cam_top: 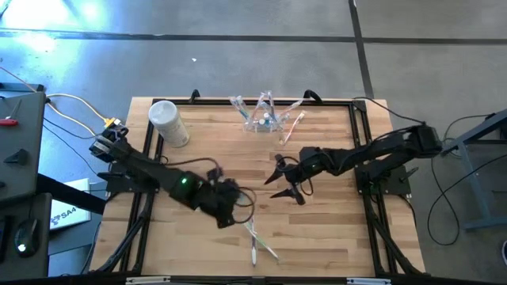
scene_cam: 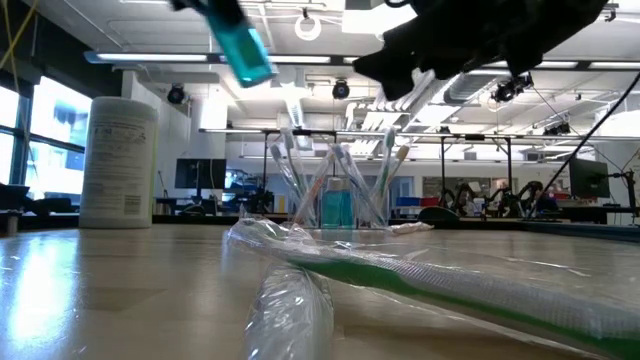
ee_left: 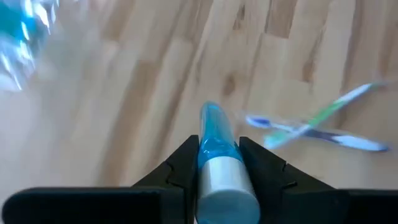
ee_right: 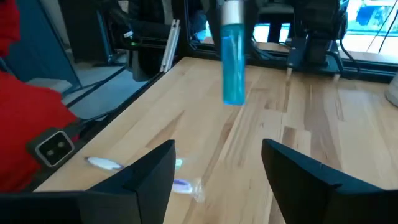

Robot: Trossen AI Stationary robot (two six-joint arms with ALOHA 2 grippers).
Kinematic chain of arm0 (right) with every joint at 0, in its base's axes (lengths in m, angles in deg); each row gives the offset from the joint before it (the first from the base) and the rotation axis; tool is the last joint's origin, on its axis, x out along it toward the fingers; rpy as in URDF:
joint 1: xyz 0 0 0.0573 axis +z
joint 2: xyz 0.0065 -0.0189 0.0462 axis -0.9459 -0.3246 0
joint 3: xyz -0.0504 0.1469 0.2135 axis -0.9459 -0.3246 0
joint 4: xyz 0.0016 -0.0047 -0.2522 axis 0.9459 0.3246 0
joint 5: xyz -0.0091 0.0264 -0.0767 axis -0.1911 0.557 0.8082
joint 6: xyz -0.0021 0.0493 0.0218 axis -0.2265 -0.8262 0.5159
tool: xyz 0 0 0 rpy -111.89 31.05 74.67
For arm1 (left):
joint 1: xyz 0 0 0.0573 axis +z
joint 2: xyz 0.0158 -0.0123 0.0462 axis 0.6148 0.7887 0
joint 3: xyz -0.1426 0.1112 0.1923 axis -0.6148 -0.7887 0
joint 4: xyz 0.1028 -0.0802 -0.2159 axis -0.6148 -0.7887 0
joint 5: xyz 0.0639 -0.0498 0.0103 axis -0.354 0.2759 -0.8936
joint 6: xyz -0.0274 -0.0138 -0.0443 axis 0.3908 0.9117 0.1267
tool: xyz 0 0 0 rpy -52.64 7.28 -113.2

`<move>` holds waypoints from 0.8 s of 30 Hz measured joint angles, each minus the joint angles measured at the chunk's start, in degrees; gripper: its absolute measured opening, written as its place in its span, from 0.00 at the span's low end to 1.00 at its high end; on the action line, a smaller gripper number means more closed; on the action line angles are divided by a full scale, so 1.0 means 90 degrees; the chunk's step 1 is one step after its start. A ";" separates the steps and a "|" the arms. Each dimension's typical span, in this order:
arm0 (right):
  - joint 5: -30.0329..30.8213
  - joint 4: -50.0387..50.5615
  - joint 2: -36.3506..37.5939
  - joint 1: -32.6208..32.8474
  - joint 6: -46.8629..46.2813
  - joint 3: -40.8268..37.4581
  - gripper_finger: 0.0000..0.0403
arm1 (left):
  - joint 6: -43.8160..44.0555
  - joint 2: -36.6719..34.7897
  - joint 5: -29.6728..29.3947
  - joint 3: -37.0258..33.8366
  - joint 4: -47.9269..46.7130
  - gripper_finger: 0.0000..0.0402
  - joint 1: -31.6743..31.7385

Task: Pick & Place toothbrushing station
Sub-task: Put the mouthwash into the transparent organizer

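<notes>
Two wrapped toothbrushes [cam_top: 257,241] lie nearest us at the front of the wooden table [cam_top: 333,245], their crinkled clear film filling the low view's foreground (the green handle shows through it there). Just behind them our left gripper [ee_left: 217,163] pinches a smooth blue translucent tube [ee_left: 214,138] with a silvery cap; only the wrist view shows the fingers pressed to its sides, and the right wrist view shows it hanging cap uppermost above the boards. At mid-table we see the right gripper [cam_top: 287,180] with its dark fingers spread and nothing between them. Farthest back stands the toothbrushing station [cam_top: 264,120], a clear plastic holder bristling with pastel brushes, and well to its left the opaque white canister [cam_top: 168,123].
</notes>
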 joint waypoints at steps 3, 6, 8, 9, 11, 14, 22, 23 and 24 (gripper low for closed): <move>0.0125 -0.0505 -0.0342 0.0012 0.0002 0.0000 0.57 | -0.1282 0.0158 0.0000 0.0150 0.0259 0.22 0.0318; 0.0598 -0.0849 -0.0564 0.0018 0.0002 0.0000 0.57 | -0.2188 0.0373 0.0118 0.0209 0.0486 0.22 0.0591; 0.0946 -0.0914 -0.0656 0.0017 0.0049 0.0000 0.57 | -0.2693 0.0520 0.0232 0.0234 0.0702 0.22 0.0734; 0.1138 -0.0909 -0.0713 0.0025 0.0166 0.0000 0.57 | -0.2899 0.0570 0.0251 0.0238 0.0809 0.22 0.0790; 0.1672 -0.0906 -0.0821 0.0093 0.0317 0.0000 0.57 | -0.3249 0.0678 0.0287 0.0251 0.0990 0.22 0.0881; 0.1988 -0.0819 -0.0841 0.0216 0.0312 0.0000 0.57 | -0.3572 0.0806 0.0416 0.0248 0.1120 0.22 0.0946; 0.2365 -0.0940 -0.0927 0.0515 0.0333 0.0002 0.57 | -0.4011 0.0872 0.0445 0.0250 0.1469 0.22 0.1041; 0.2324 -0.0904 -0.0939 0.0533 0.0326 0.0002 0.57 | -0.4049 0.0872 0.0443 0.0250 0.1504 0.22 0.1035; 0.2259 -0.0879 -0.0942 0.0545 0.0308 0.0000 0.57 | -0.4088 0.0872 0.0452 0.0250 0.1535 0.22 0.1034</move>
